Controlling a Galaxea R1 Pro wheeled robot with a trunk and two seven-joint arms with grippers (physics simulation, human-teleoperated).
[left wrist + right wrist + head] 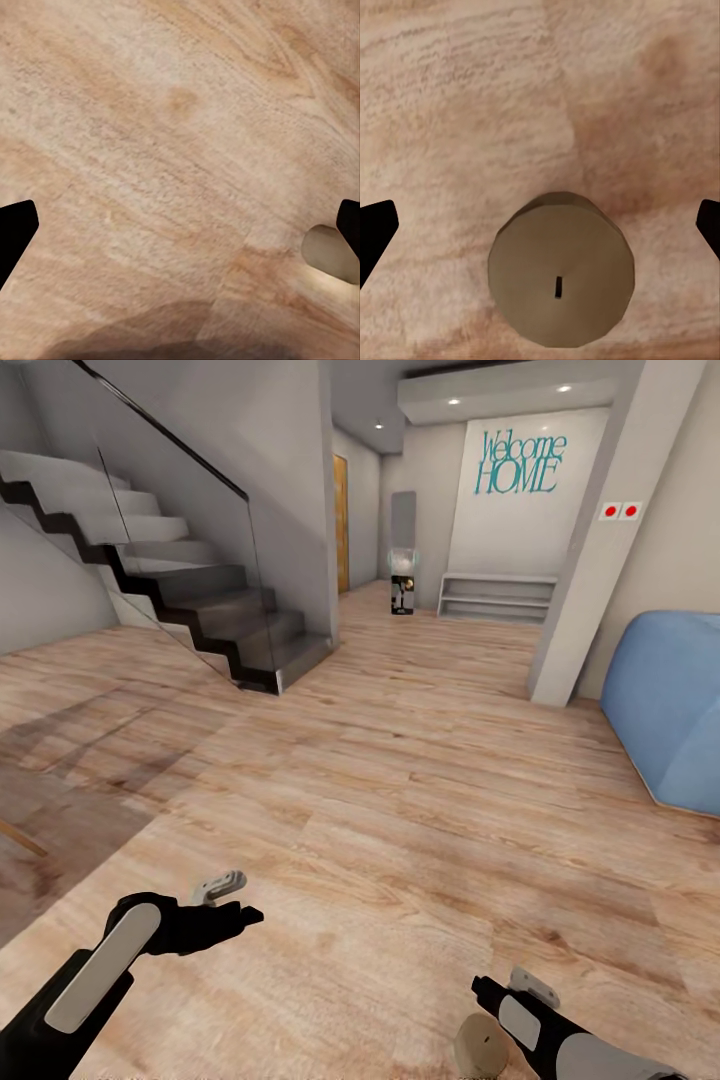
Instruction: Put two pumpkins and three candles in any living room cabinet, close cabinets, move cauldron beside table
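A brown candle (561, 279), a short cylinder with a small dark wick, stands upright on the light wood plank floor (400, 800). It also appears at the bottom of the head view as the candle (482, 1046), just beside my right gripper (510, 990). In the right wrist view the dark fingertips (376, 229) sit far apart at the picture's edges, well clear of the candle, so the right gripper (540, 232) is open. My left gripper (245, 897) hangs open over bare floor. The pumpkins and the cabinet are out of view.
A dark staircase (200, 600) with a glass rail rises at the left. A blue beanbag (670, 710) sits at the right beside a white pillar (600, 560). A hallway with a "Welcome HOME" wall and a low bench (495, 598) lies ahead. A pale rounded shape (330, 255) lies near one left fingertip.
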